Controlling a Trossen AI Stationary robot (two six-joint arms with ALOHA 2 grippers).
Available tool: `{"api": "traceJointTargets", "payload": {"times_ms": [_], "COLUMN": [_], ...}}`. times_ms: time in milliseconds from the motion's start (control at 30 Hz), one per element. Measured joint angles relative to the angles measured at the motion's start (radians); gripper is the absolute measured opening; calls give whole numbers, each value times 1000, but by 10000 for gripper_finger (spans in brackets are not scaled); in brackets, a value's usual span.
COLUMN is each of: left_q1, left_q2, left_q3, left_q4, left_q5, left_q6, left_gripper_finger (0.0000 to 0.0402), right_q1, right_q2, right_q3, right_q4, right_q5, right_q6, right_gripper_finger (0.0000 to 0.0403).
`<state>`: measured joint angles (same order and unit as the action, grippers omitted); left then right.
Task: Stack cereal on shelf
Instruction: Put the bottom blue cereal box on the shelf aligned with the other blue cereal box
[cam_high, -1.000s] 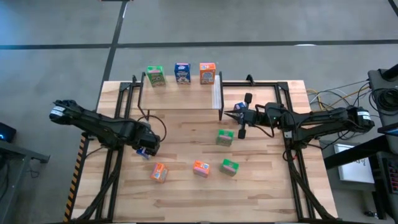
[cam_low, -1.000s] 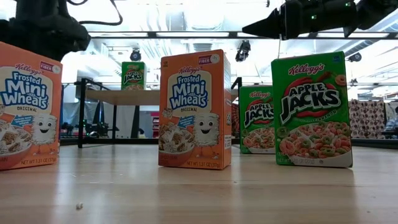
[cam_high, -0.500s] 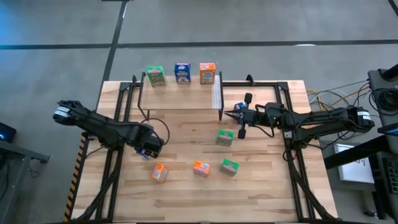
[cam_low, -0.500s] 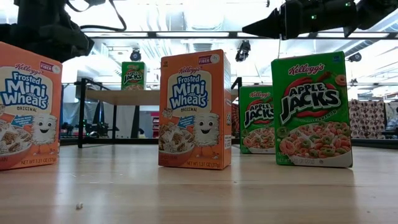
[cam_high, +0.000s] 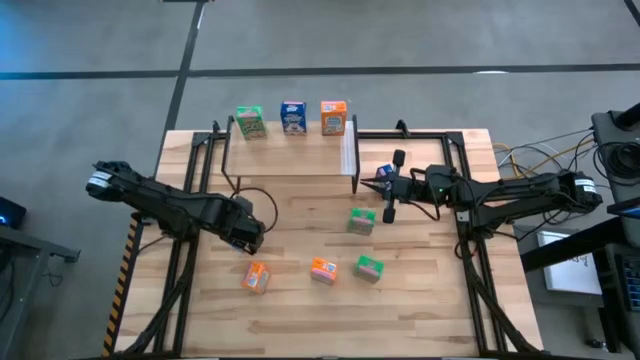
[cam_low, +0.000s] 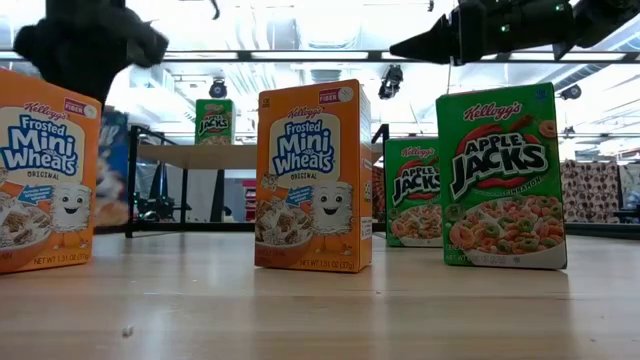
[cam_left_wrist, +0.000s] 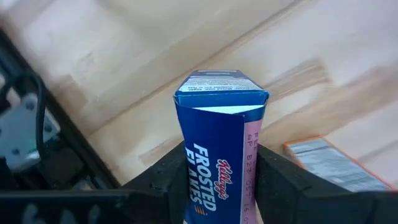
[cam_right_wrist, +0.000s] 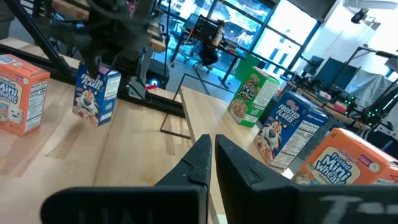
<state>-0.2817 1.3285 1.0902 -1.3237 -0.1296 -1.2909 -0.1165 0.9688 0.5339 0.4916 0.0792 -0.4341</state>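
Gripping a blue Frosted Flakes box between its two dark fingers, the left gripper hangs over the left part of the tabletop, with an orange box just beside it. Farther right stand a second orange box and a green box, then another green box nearer the shelf. On the shelf's far edge stand three boxes in a row: green, blue, orange. At the right, the right gripper waits beside the shelf's pale end, fingers pressed together on nothing.
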Motion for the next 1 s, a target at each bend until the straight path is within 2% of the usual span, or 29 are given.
{"api": "traceJointTargets", "payload": {"times_ms": [200,433,533,733,1000], "left_q1": [0,-15,-24,-1,122], "left_q2": [6,80,130,233,326], "left_q3": [145,362,439,625,867], "left_q4": [-1,124,167,169,34], "left_q5": [-69,-407,-483,-517,-516], "left_q6": [240,599,809,1160,1435], "left_gripper_finger": [128,128,128,128,128], "right_q1": [0,0,1,1,1], "right_q2": [0,-8,-15,-22,-29], "right_q3": [0,0,0,1,1], "right_q4": [-18,-15,-15,-19,-62], "right_q5": [0,0,-1,-1,-9], "right_q6": [15,15,15,56,84], "right_gripper_finger": [13,13,13,13,13]}}
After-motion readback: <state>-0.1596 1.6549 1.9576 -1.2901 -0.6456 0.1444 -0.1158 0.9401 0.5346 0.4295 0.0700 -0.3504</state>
